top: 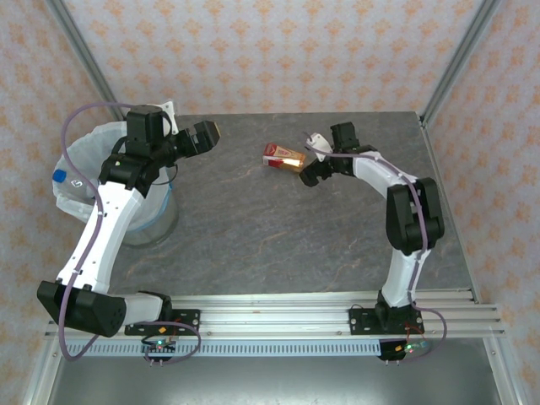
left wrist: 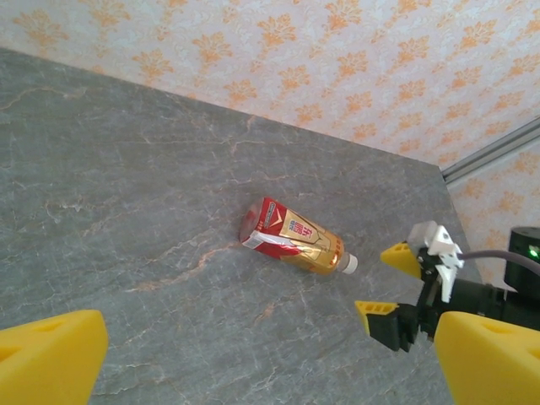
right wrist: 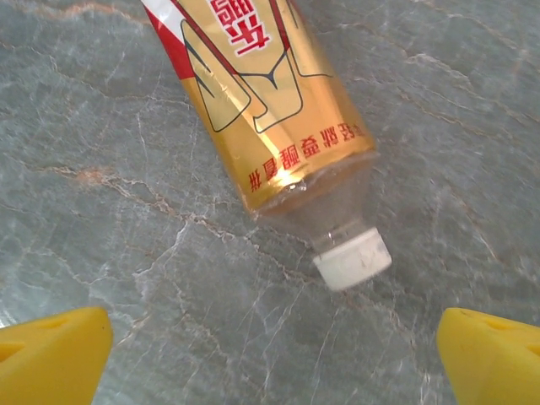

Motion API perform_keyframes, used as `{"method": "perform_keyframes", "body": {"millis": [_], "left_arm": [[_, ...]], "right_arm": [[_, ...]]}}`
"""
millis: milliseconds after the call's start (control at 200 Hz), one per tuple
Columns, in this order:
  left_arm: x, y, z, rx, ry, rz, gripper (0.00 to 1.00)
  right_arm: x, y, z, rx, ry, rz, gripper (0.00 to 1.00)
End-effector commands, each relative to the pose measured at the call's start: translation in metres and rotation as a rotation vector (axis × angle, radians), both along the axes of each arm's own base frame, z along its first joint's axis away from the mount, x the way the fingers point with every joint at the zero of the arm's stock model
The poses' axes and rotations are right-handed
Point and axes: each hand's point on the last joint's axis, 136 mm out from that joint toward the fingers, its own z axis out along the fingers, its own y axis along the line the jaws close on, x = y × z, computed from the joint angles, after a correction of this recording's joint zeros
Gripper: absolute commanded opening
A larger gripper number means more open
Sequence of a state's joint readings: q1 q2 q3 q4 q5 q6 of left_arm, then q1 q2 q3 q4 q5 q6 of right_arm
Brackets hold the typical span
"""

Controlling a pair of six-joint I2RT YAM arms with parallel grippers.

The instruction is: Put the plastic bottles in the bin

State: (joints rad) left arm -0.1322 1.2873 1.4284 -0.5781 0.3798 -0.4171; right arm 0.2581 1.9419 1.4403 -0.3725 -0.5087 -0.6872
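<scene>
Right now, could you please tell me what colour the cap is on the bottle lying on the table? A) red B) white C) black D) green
B: the bottle on the table ends in a white cap, seen close up just ahead of the open right gripper.
</scene>
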Motion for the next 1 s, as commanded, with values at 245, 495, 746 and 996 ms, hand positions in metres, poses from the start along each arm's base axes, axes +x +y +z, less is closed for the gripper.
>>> {"method": "perform_keyframes", "body": {"millis": [245, 495, 746, 996], "left_arm": [[-0.004, 0.005, -0.004, 0.045, -0.015, 0.011, 1.00], [-0.001, 0.007, -0.004, 0.058, -0.010, 0.018, 1.00], [0.001, 0.006, -0.008, 0.058, 0.001, 0.015, 1.00], [-0.001, 0.008, -0.012, 0.070, 0.005, 0.017, 1.00]], "right_arm": [[0.021, 0.022, -0.020, -0.027, 0.099, 0.226, 0.98], [0.032, 0.040, -0.050, -0.080, 0.116, 0.297, 0.96], [0.039, 0.043, -0.066, -0.177, 0.160, 0.319, 0.89], [0.032, 0.046, -0.067, -0.191, 0.139, 0.347, 0.68]]}}
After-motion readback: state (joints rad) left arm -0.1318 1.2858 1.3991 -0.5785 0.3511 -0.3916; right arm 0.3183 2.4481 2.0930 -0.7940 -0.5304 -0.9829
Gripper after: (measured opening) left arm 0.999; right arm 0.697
